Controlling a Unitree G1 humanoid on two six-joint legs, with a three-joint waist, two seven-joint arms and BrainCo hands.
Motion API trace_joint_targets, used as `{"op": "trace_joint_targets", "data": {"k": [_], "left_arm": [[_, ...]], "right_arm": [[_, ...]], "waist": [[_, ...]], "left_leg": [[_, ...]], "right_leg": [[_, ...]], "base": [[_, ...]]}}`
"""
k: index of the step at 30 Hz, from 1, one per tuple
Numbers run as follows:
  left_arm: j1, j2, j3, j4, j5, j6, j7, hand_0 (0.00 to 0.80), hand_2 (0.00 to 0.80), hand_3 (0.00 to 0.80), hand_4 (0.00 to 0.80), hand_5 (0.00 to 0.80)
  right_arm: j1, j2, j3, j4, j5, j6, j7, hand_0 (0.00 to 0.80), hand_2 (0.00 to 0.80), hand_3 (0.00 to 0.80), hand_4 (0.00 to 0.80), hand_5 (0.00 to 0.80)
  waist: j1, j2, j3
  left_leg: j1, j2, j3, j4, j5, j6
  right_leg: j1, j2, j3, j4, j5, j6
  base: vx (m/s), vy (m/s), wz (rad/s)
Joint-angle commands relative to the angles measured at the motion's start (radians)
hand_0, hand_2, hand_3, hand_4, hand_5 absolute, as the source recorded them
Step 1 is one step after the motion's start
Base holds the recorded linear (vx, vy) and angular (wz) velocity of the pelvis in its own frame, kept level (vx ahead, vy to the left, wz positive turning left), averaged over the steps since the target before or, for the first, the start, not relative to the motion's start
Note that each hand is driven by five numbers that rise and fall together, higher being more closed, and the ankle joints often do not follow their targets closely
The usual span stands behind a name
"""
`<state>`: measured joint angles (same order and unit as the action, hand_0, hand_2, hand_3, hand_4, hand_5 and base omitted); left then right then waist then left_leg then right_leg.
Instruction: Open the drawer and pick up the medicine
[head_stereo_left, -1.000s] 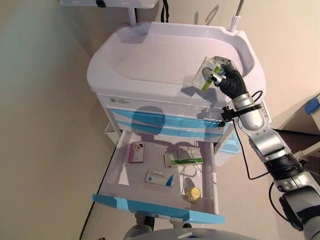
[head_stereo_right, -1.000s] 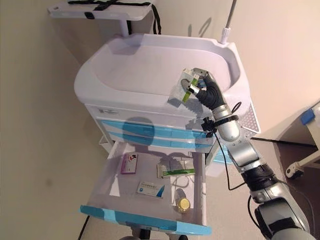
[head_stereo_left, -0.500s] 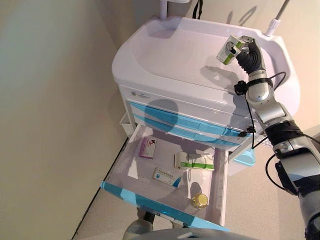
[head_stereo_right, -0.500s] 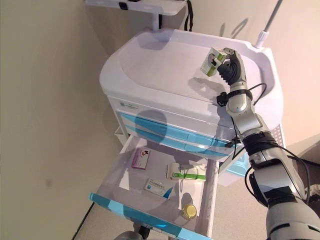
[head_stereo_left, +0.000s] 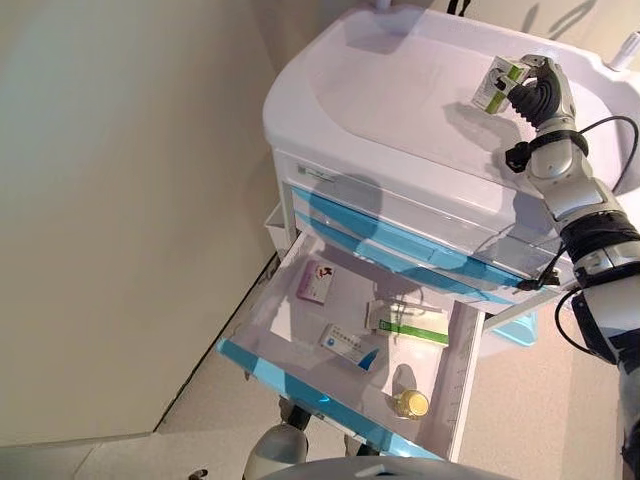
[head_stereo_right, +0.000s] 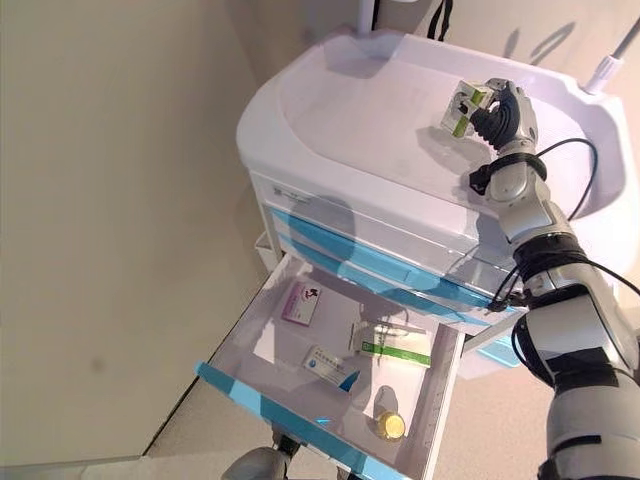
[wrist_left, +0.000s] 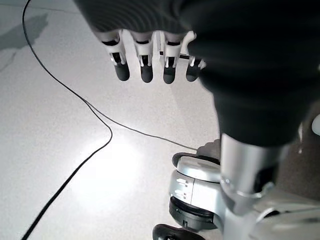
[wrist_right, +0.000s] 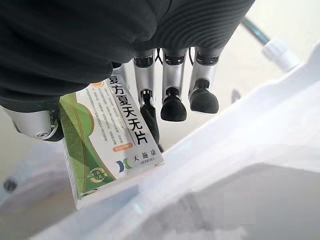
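My right hand (head_stereo_left: 541, 96) is shut on a green and white medicine box (head_stereo_left: 497, 85), held just above the right part of the cart's white top tray (head_stereo_left: 400, 90). In the right wrist view the box (wrist_right: 105, 140) is pinched between the thumb and one finger, and the other fingers (wrist_right: 175, 102) hang beside it. Below, the light blue-fronted drawer (head_stereo_left: 300, 383) stands pulled out. It holds a pink box (head_stereo_left: 316, 281), a green and white box (head_stereo_left: 410, 325), a blue and white box (head_stereo_left: 350, 345) and a yellow-capped bottle (head_stereo_left: 410, 403). My left hand (wrist_left: 145, 67) hangs relaxed over the floor, holding nothing.
Two shut blue drawers (head_stereo_left: 400, 235) sit above the open one. A beige wall (head_stereo_left: 120, 200) runs close along the cart's left side. A white pole (head_stereo_right: 605, 65) rises at the tray's back right corner. A blue side bin (head_stereo_left: 512, 327) hangs on the cart's right.
The whole view has shifted, so the camera moved. My right hand keeps its hold on the box and is a little farther in over the tray than a second ago.
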<state>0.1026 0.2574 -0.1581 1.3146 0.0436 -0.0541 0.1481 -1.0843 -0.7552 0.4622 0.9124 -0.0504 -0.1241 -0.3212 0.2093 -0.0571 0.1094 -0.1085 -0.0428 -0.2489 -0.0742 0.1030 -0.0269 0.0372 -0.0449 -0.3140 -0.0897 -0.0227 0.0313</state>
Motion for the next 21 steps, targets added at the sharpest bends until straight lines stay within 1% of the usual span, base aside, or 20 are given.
{"op": "trace_joint_targets", "data": {"k": [1, 10, 21], "left_arm": [[-0.041, 0.037, -0.038, 0.053, -0.026, -0.005, 0.0, 0.0, 0.0, 0.0, 0.0, 0.0], [-0.043, 0.027, -0.04, 0.057, -0.022, -0.004, -0.006, 0.0, 0.0, 0.0, 0.0, 0.0], [-0.041, 0.019, -0.037, 0.054, -0.018, -0.007, -0.019, 0.0, 0.0, 0.0, 0.0, 0.0]], "right_arm": [[-0.088, -0.043, 0.074, -0.021, -0.031, -0.013, 0.019, 0.8, 0.8, 0.8, 0.8, 0.8], [-0.063, -0.003, 0.099, -0.016, -0.054, -0.013, 0.053, 0.8, 0.8, 0.8, 0.8, 0.8], [0.004, -0.008, 0.1, -0.077, -0.078, -0.015, 0.084, 0.8, 0.8, 0.8, 0.8, 0.8]], "waist": [[0.016, -0.044, -0.02], [0.005, -0.043, -0.024], [-0.007, -0.036, -0.021]], "left_leg": [[0.014, -0.061, 0.014, 0.031, -0.057, 0.032], [0.017, -0.059, 0.023, 0.03, -0.061, 0.032], [0.022, -0.058, 0.028, 0.027, -0.062, 0.032]], "right_leg": [[-0.067, -0.06, 0.015, 0.082, 0.059, 0.073], [-0.071, -0.061, 0.026, 0.085, 0.06, 0.073], [-0.071, -0.063, 0.03, 0.086, 0.061, 0.073]], "base": [[0.0, 0.0, 0.0], [0.0, 0.0, 0.0], [0.0, 0.0, 0.0]]}}
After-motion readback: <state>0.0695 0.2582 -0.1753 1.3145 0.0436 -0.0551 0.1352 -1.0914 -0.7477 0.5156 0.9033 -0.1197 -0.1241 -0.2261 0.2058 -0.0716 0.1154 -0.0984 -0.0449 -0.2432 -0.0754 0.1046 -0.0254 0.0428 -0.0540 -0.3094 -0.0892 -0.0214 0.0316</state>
